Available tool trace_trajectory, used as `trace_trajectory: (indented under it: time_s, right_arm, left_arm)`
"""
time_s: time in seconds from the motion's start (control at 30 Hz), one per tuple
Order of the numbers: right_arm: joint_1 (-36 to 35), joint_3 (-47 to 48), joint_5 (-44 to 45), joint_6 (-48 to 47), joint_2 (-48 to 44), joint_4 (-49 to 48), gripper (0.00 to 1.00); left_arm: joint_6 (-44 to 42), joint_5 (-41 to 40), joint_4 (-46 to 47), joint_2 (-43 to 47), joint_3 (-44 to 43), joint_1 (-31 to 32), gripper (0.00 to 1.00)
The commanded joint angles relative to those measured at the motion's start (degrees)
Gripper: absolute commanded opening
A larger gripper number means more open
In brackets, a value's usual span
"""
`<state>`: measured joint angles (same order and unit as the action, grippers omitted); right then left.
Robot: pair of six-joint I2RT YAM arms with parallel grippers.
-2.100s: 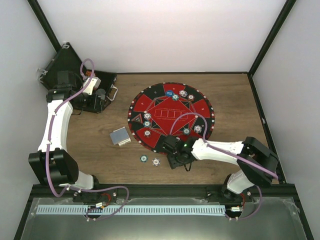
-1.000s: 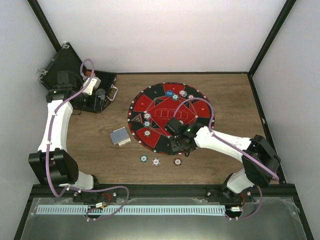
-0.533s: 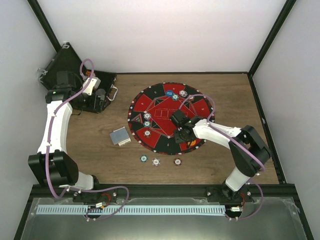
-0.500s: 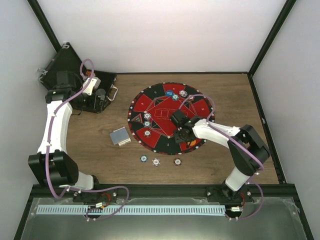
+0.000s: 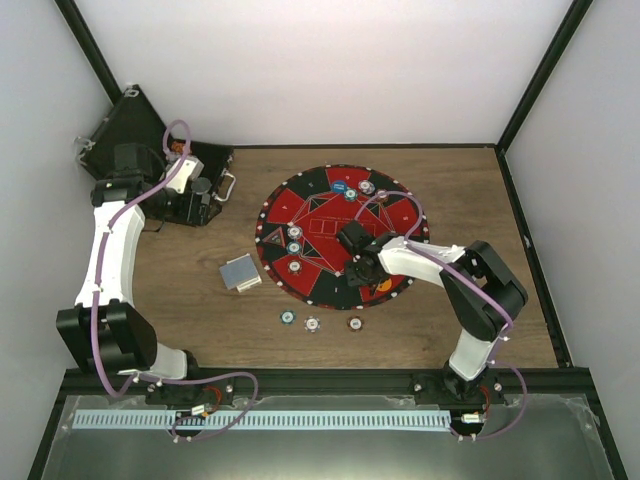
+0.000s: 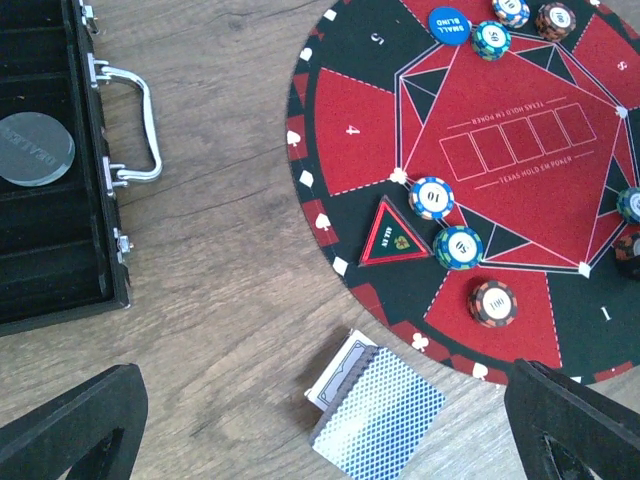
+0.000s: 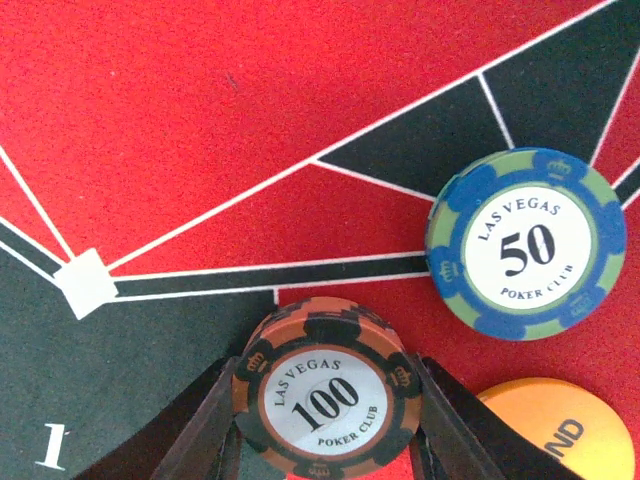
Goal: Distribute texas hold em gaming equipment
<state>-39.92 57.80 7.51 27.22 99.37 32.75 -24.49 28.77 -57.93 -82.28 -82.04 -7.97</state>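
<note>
Nearest the arm bases, three poker chips (image 5: 313, 323) are laid in a row on the bare wooden table (image 5: 480, 200), just off the near rim of the round red-and-black mat (image 5: 295, 205). To their left and slightly farther out, the card deck (image 6: 375, 405) is stacked back-up beside the mat rim.

On the near right part of the mat, the right gripper (image 5: 362, 268) is clenched on the 100 chip (image 7: 325, 392), with one finger pressed to each side of its edge. The chip is resting on the mat. The 50 chip (image 7: 525, 258) and the orange button disc (image 7: 548, 432) are placed just beside it. The blue small-blind button (image 6: 449, 25) is seen near the far rim.

At the far left, the left gripper (image 5: 198, 190) is held fully released and empty by the black case (image 6: 40, 200).

Hazards:
- The chip is gripped by its edge only, so it may be tilted or dropped if the grip is eased in transit.
- A sideways sweep may knock the 50 chip or the orange disc out of place.
- The mat may be shifted if the chip is dragged low.
</note>
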Motion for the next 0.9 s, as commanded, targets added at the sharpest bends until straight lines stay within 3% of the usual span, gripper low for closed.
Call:
trace_trajectory:
  time_s: [0.0,0.1,0.23,0.87]
  right_arm:
    - [0.37,1.23,-0.13,-0.19,0.85,-1.50,0.46]
    - [0.33,1.89,0.04,-0.39,-0.02,-0.73,0.62]
    - [0.37,2.98,0.28,-0.72,-1.82,0.68,0.73]
    - [0.38,9.44,1.90,-2.28,-10.69,7.40,0.96]
  left_arm:
    - [-2.08,1.21,-1.47,-0.42,0.42,-0.18,1.00]
    - [-2.68,1.20,-1.80,-0.24,0.64,-0.17,1.00]
    - [-3.22,1.20,-2.34,0.02,0.99,-0.12,1.00]
    - [-10.34,-1.37,-6.34,-1.49,2.29,0.19,1.00]
